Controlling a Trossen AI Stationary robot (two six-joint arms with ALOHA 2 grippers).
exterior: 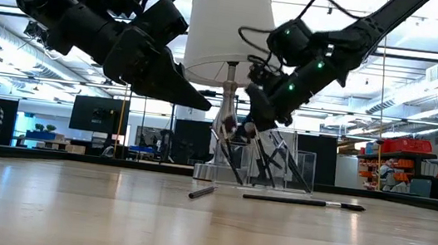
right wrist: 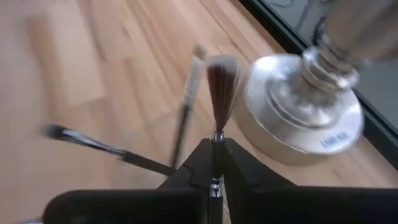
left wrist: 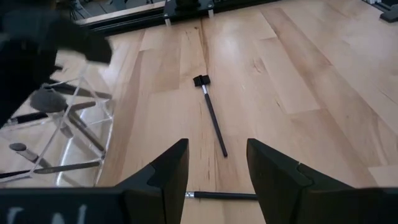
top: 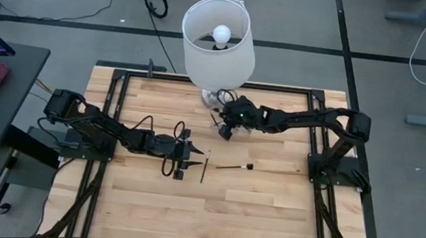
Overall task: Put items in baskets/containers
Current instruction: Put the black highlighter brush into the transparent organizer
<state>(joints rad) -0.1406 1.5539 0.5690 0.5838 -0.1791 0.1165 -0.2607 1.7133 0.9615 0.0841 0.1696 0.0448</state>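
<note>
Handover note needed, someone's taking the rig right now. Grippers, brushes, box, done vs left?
Right gripper: shut on a thin makeup brush with reddish-brown bristles, held over the small clear plastic box next to the silver lamp base.
Left gripper: open, empty, hovering above the wooden table just left of the two loose brushes.
Done: several brushes already stand in the box.
Left: release the held brush into the box, then collect the short dark brush and the long dark-handled brush lying mid-table.

faint blue lettering on lamp base [right wrist: 303, 118] — too blurred to read, nothing else legible
</note>
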